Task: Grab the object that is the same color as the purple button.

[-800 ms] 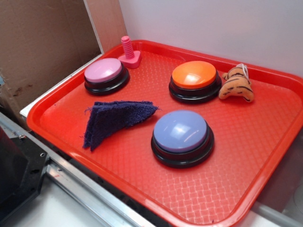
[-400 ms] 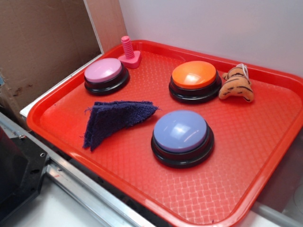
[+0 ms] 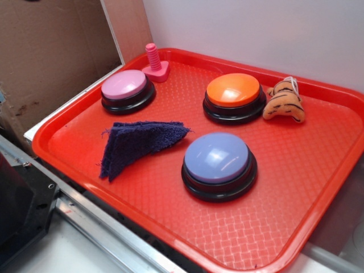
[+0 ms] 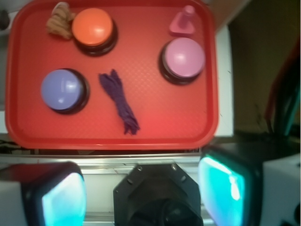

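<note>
Nothing on the red tray has shifted across the last moments, so we judge the reach has not yet begun. Our target, the folded dark purple cloth, lies untouched at the near left of the tray, just left of the purple button whose colour it matches. From the wrist view the cloth sits between the purple button and the pink button. The orange button, striped plush toy and pink bolt stand farther off, well apart from it. Nothing blocks a descent. The pincer is fully open; its fingers are shown wide apart.
</note>
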